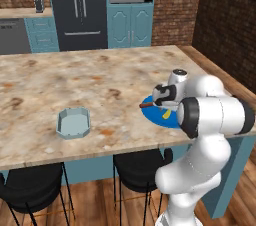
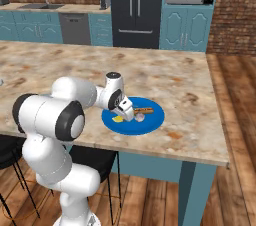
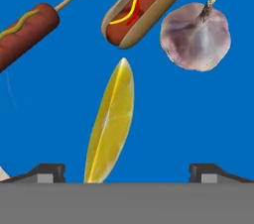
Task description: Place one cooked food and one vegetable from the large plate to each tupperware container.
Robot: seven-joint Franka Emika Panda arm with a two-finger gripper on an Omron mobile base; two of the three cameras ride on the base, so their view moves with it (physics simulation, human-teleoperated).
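Left base view: the arm rises at lower right and bends over the counter [image 1: 75,77]; the gripper [image 1: 161,101] hangs low over the blue plate [image 1: 155,115] at centre right. A red-brown end of the sausage on a stick [image 1: 146,105] pokes out left of the hand, and a yellow sliver of the corn piece [image 1: 166,116] shows below it. The octagonal container [image 1: 73,123] sits at lower left, well apart from the plate and with nothing in it.

Right base view: the plate lies at centre, near the counter's front edge. The corn piece lies at its left, the garlic bulb [image 2: 140,117] near its middle, the hot dog [image 2: 143,109] just above.

Hand view: the corn piece runs up from bottom centre, between the two finger tips [image 3: 49,172], which stand wide apart and hold nothing. The sausage lies at upper left, the hot dog at top centre, the garlic at upper right.

Step in hand: probably a descent onto the corn piece.

Risk: the piece is slim, glossy and tapered, lying flat; closing too high may squeeze it out sideways.

Risk: the carry to the container is long, so a shallow pinch could drop the piece on the counter.
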